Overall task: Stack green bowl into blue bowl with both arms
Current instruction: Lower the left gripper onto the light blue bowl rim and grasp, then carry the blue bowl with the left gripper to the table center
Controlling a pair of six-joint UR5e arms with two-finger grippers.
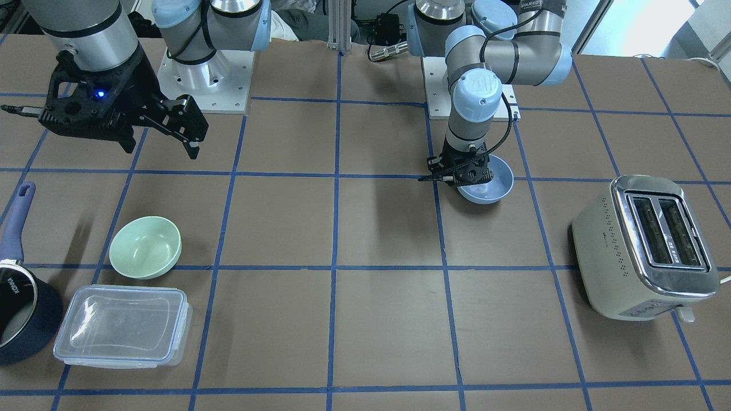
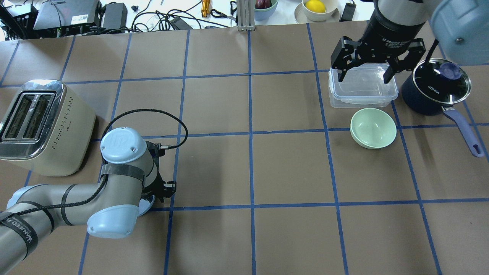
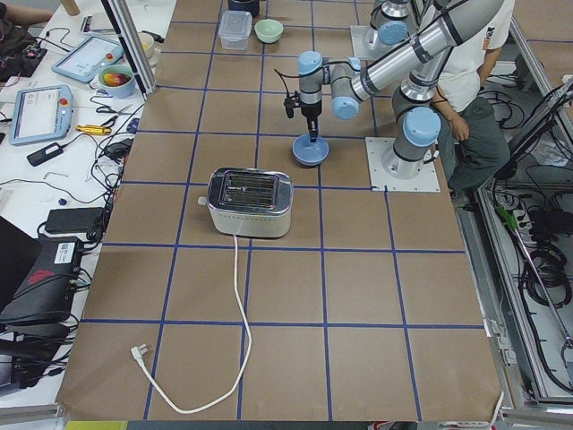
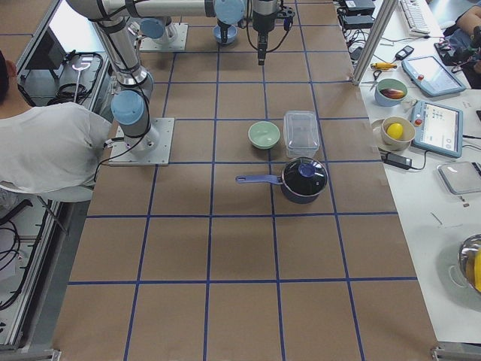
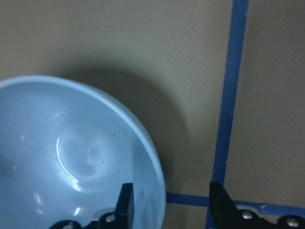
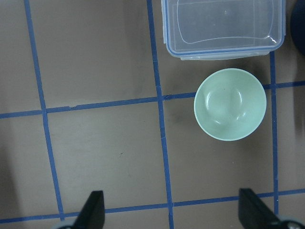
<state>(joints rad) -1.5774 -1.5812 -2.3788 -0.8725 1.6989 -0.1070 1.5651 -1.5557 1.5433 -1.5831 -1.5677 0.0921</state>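
Green bowl (image 1: 145, 246) on brown blue-taped table (image 1: 388, 240) | left hand (image 5: 170, 190) apart astride blue bowl (image 5: 71, 152) rim | right hand (image 2: 364, 77) apart

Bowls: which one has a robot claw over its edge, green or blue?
The blue bowl. The left gripper has one finger inside it and one outside, straddling its rim. The green bowl sits alone, no gripper on it.

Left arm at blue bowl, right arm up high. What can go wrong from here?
1. The left gripper straddles the blue bowl at one side of the rim only, jaws open; a one-sided pinch may tip or slide the bowl.
2. The green bowl sits close beside the container; the right gripper, jaws wide, might clip the container when it descends.
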